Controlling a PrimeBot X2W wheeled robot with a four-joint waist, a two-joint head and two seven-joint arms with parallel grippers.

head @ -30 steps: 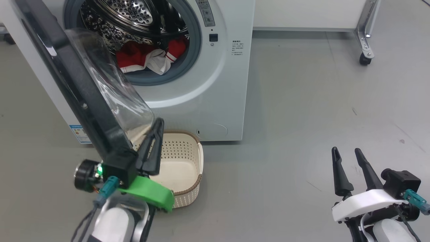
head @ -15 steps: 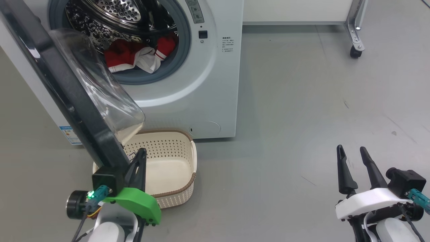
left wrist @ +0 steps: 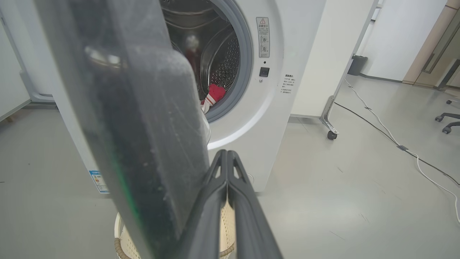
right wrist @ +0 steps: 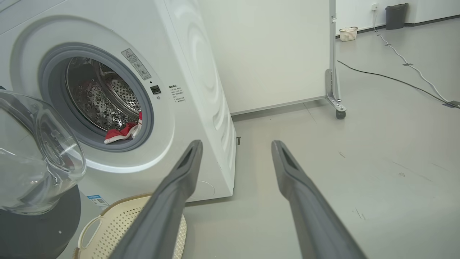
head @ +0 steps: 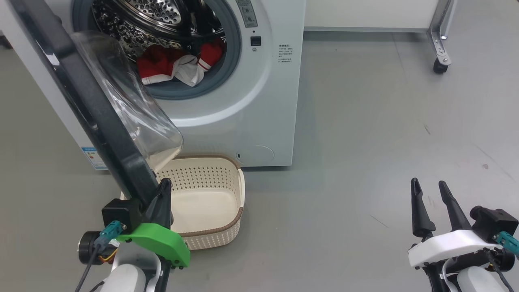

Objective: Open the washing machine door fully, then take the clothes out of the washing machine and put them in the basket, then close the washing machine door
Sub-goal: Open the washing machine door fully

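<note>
Left pincer (left wrist: 227, 154) has its two long dark fingers pressed tight together, and it holds nothing. It sits low down, right beside the bottom edge of the big round door with the shiny black rim and the clear glass bowl (head: 97, 121). It is on the glass side of the door, and I cannot tell if it really touches. The door is only part way open. It sticks out from the big white washing machine (head: 259, 105), and its glass bowl hangs over the back of the small cream plastic basket with holes and a brown rim (head: 202, 178) on the grey floor (head: 365, 142). The soft red and white clothes (head: 170, 67) lie at the front of the shiny steel drum. The right pincer (head: 428, 182) is open and empty, well off to the side. I think the job now is to open the door all the way. To do it well, push with the flat side of the shut fingers. Move slowly and follow the round path the door swings on. Keep the fingers off the slippery glass so they do not slide, and keep them from bumping the basket.
</note>
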